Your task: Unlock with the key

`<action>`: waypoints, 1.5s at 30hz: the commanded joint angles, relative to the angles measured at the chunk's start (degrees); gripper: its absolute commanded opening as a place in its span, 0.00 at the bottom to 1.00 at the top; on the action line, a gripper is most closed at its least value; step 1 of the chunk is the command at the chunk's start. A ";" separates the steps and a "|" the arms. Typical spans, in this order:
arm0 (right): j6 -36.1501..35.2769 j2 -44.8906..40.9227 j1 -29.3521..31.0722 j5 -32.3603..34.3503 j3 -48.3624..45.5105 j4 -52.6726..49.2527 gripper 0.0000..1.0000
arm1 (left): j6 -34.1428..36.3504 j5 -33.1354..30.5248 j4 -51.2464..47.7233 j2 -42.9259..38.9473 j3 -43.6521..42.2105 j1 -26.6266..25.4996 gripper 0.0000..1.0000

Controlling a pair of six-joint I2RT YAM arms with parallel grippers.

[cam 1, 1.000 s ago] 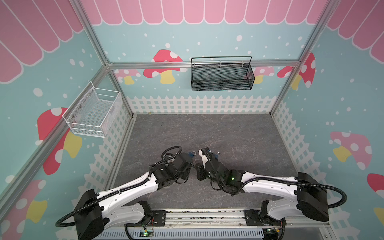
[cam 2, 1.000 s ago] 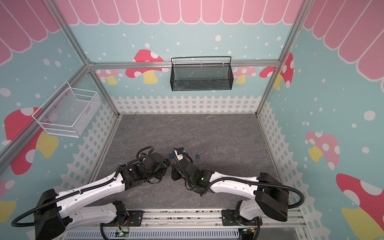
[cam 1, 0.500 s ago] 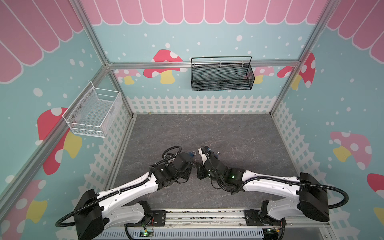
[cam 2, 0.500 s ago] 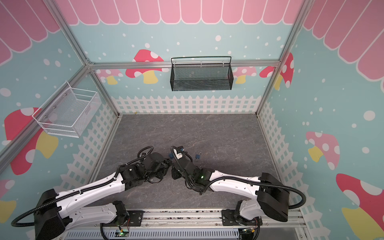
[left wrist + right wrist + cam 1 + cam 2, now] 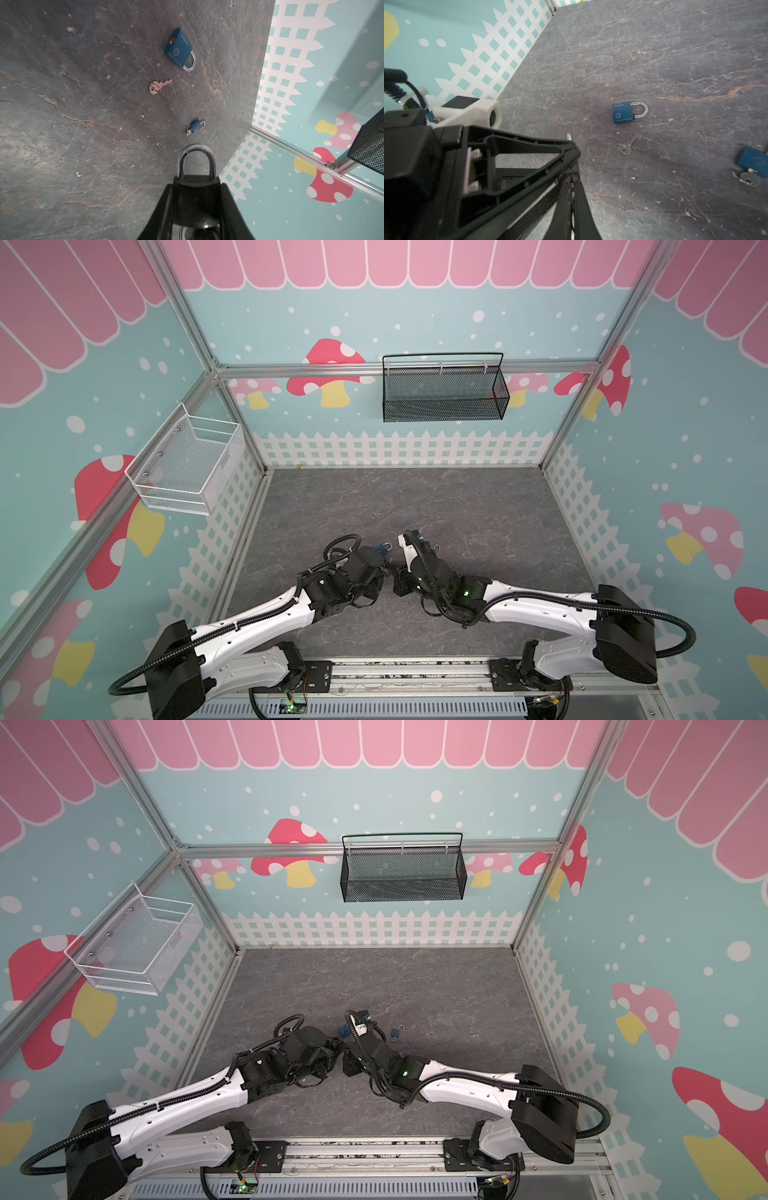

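I see a black padlock clamped in the left gripper, both legs of its silver shackle seated in the body and the loop pointing away from the wrist. On the grey floor a large blue padlock lies flat, shackle closed, brass keyhole showing. Just beside it a loose key lies flat on a small ring. Near them another blue padlock lies with a second key in its keyhole.
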 commanded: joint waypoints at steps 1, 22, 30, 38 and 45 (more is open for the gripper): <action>2.95 0.81 1.34 -9.45 0.72 9.82 0.00 | -3.29 5.55 11.20 -2.04 -0.14 -2.26 0.00; 2.52 -8.39 -3.19 -12.27 -1.14 2.40 0.41 | 3.54 -0.49 1.69 -4.11 3.00 -1.16 0.00; 2.30 -9.17 -6.62 -18.37 0.05 0.12 0.38 | 4.33 -1.46 0.51 -4.39 3.27 -1.12 0.00; 0.76 -9.57 -6.95 -15.67 1.85 -5.65 0.40 | 5.32 -2.09 -0.35 -4.50 3.94 -0.94 0.00; 0.03 -8.91 -7.36 -15.61 3.39 -7.09 0.45 | 5.96 -2.22 -0.87 -4.06 4.67 -0.94 0.00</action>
